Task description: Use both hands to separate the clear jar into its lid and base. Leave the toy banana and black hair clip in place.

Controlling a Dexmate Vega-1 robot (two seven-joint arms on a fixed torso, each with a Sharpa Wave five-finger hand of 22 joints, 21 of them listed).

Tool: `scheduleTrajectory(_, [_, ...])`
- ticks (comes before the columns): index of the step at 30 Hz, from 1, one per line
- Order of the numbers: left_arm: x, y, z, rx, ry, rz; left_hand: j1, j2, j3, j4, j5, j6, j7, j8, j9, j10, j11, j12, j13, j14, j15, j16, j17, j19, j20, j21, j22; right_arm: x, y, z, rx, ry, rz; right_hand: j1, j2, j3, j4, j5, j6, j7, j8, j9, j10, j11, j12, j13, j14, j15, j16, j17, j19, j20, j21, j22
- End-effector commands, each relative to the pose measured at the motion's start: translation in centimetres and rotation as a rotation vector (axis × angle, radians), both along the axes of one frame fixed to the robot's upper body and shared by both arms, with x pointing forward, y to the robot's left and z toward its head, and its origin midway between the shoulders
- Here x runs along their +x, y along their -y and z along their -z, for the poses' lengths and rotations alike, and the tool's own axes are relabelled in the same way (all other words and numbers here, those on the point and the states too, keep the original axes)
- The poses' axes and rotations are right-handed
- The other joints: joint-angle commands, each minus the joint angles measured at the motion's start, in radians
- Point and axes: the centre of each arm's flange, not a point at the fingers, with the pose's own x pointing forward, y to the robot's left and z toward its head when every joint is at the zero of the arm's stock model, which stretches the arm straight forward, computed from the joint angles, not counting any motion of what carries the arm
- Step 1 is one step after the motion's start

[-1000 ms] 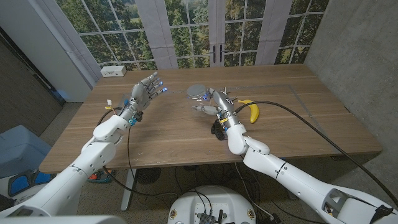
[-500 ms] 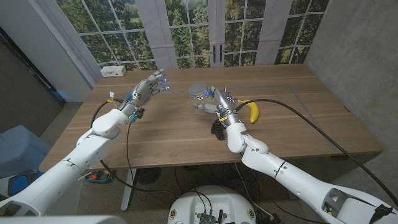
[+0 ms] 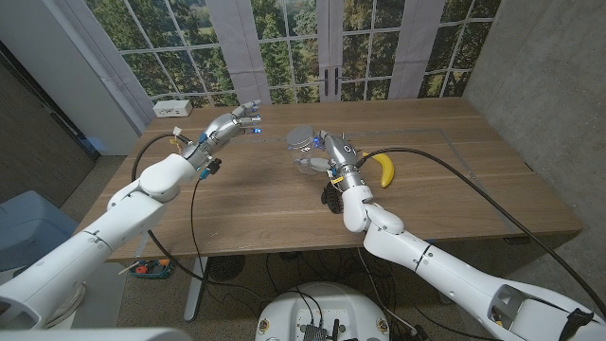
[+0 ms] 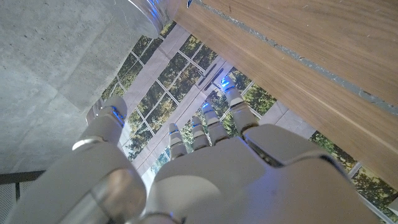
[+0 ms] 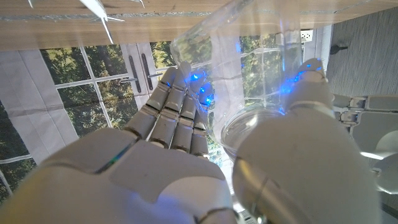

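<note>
Scene: we see a two-armed robot at a wooden counter (image 3: 284,204), windows filling the upper frame.
Jar: the clear jar (image 3: 305,152) sits just above the centre of the head view, its grey lid (image 3: 302,137) on top, its base in the right robot hand.
Right robot hand (image 3: 327,156): clamped around the jar's glass wall, fingers on one side and thumb on the other, as the right wrist view shows.
Left robot hand (image 3: 232,126): upper left of centre, fingers apart, holding nothing, well apart from the jar.
Bystanders: the toy banana (image 3: 383,169) lies just right of the jar; the black hair clip (image 3: 332,197) lies below it, beside the right wrist.
Risk: we judge the jar could tip or slip if the left robot hand strikes the lid off-centre, and a sweeping right wrist could nudge the clip or the banana.
</note>
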Motion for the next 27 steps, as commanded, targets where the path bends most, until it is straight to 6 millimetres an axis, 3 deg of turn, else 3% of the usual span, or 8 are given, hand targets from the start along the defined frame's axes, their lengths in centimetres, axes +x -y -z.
scheduleTrajectory(1, [-1.1,1.4,-1.8,0.155,0.057,-0.053,0.026,-0.005,0.009,-0.001,-0.003,-0.005,-0.011,0.000,0.004,0.011,-0.002,0.005,0.002,0.006,-0.021,0.007,0.005,0.009,-0.002,0.004,0.002,-0.2,-0.5,-0.3,-0.049,0.015,0.053,0.120,0.275,0.081,0.072,0.006,0.392,-0.138,0.006,0.000,0.209,-0.205,-0.002,0.145,0.023,-0.161,-0.003,0.007,-0.009,-0.010,0.009,0.002])
scheduleTrajectory(20, [-1.6,4.1,-3.3,0.321,0.088,-0.081,0.098,-0.052,0.001,0.002,-0.001,-0.025,-0.011,-0.011,0.004,-0.005,-0.001,-0.005,0.004,-0.008,-0.009,-0.003,0.006,-0.004,-0.003,-0.009,0.002,-1.2,-1.6,-1.3,-0.102,0.070,0.108,0.114,0.273,0.080,0.069,0.011,0.396,-0.145,0.001,-0.006,0.212,-0.206,-0.012,0.145,0.028,-0.160,-0.016,0.030,-0.028,-0.010,0.027,0.000])
scheduleTrajectory(27, [-1.5,4.9,-3.5,0.364,0.104,-0.089,0.132,-0.077,-0.010,0.005,0.005,-0.027,-0.012,-0.013,0.005,-0.005,-0.006,-0.006,0.004,-0.009,-0.009,-0.003,0.006,-0.008,-0.026,-0.012,0.003,-1.3,-2.1,-1.1,-0.126,0.082,0.113,0.112,0.272,0.080,0.069,0.012,0.398,-0.147,0.001,-0.006,0.212,-0.208,-0.015,0.147,0.029,-0.160,-0.021,0.036,-0.034,-0.011,0.033,-0.001])
